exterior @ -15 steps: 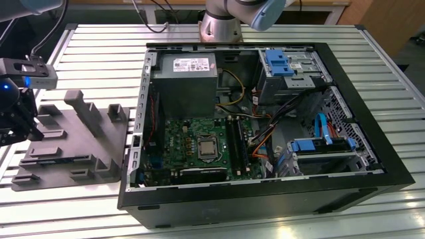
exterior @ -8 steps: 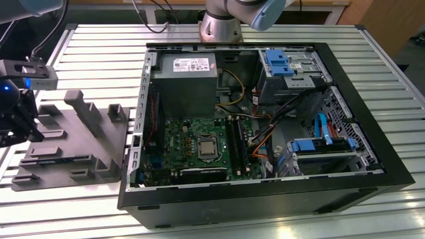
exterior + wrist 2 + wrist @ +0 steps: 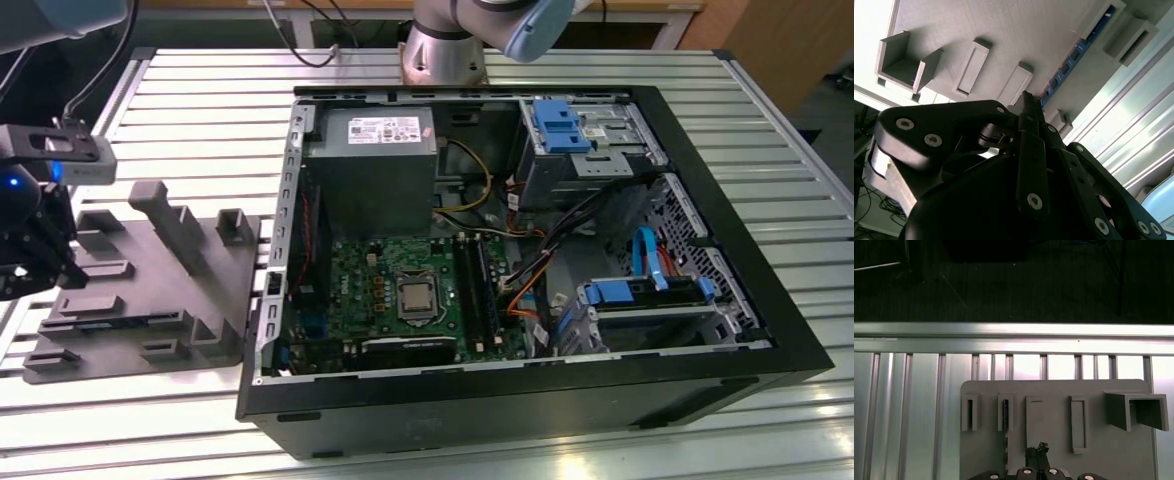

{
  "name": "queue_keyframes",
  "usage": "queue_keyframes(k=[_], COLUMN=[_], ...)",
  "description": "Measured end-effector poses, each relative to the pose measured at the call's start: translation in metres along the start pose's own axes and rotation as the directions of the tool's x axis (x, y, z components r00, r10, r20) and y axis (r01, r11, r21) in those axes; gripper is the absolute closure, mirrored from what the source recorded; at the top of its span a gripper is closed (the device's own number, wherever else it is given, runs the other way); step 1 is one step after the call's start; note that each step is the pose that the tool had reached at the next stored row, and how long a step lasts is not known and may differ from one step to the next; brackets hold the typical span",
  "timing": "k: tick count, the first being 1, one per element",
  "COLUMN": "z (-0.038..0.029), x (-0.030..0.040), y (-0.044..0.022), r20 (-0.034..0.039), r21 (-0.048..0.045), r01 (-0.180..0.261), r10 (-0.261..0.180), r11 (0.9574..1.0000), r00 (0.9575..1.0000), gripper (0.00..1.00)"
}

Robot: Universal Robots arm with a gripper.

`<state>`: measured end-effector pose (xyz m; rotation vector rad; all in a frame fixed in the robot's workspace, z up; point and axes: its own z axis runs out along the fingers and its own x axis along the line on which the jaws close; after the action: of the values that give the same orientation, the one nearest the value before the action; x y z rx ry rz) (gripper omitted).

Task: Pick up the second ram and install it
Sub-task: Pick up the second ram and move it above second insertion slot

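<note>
The second ram (image 3: 1074, 55) stands on edge in a slot of the grey moulded holder tray (image 3: 147, 300), which lies at the exterior view's left. In the first wrist view the ram (image 3: 1005, 415) shows as a thin dark strip in a narrow slot. My gripper (image 3: 24, 255) hangs over the tray's edge farthest from the computer. Its dark fingertips (image 3: 1027, 102) are together with nothing between them. The gripper (image 3: 1037, 452) sits above the tray, a little to one side of the ram and near one of its ends, apart from it.
An open computer case (image 3: 534, 250) lies at the exterior view's right, with the green motherboard (image 3: 400, 290) and black slot rails (image 3: 474, 285) inside. The slatted metal table (image 3: 200, 90) carries both. The tray has raised blocks (image 3: 167, 215) and empty slots (image 3: 1078, 422).
</note>
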<state>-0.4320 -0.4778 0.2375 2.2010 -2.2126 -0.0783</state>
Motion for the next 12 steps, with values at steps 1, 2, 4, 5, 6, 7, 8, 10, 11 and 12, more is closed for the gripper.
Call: queue_keyframes(k=[1,2,4,5,6,7,8,10,11,12], z=[0.0003,0.0006,0.0011,0.0013,0.0016,0.0018,0.0020,0.0024,0.0027,0.0029], x=[0.0003,0.0007,0.0014,0.0019,0.0023,0.0027,0.0031,0.0039,0.0043,0.0048], y=[0.0000,0.0000,0.0000,-0.0001,-0.0001,-0.0001,-0.0001,-0.0001,-0.0002,-0.0002], r20=[0.0000,0.0000,0.0000,0.0000,-0.0001,-0.0001,-0.0001,0.0000,0.0000,-0.0001], r21=[-0.0001,0.0000,-0.0003,-0.0003,-0.0004,-0.0005,-0.0006,-0.0006,-0.0006,-0.0007], r01=[0.000,0.000,0.001,0.001,0.001,0.001,0.002,0.002,0.002,0.002], r10=[0.000,0.000,-0.001,-0.001,-0.001,-0.001,-0.002,-0.002,-0.002,-0.002], r11=[1.0000,1.0000,1.0000,1.0000,1.0000,1.0000,1.0000,1.0000,1.0000,1.0000], r00=[1.0000,1.0000,1.0000,1.0000,1.0000,1.0000,1.0000,1.0000,1.0000,1.0000], gripper=[0.89,0.89,0.89,0.89,0.89,0.89,0.89,0.89,0.89,0.89])
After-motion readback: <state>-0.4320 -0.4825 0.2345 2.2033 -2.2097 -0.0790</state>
